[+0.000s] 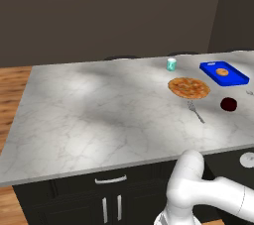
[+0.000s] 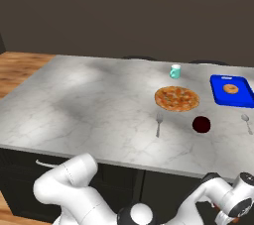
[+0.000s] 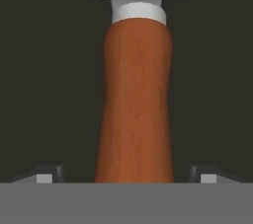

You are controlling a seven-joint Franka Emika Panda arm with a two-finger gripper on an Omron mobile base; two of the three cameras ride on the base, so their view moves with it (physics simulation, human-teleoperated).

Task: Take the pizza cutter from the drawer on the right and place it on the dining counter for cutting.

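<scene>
Hand (image 3: 126, 176) spread wide, its two dark tips standing one on each side of the pizza cutter (image 3: 136, 99) with clear gaps to the wood; nothing pinched yet, by my reading. Going left to right in the hand view: the left fingertip (image 3: 47, 174) sits low at the edge, apart from the handle; then the brown wooden handle runs straight up the middle, its long axis lying across my line of sight and away from the hand, ending in a grey collar and the pale round blade at the top; then the right tip, likewise apart. So the cutter lies dead ahead and centred between the tips, against dark ground that I take for the drawer's inside; I judge the coming move to be a plain squeeze across the handle's width, no turning needed. In the right base view the hand hangs low at the right, under the edge of the desk (image 2: 74, 105), on top of which the pizza (image 2: 176, 98) waits.
</scene>
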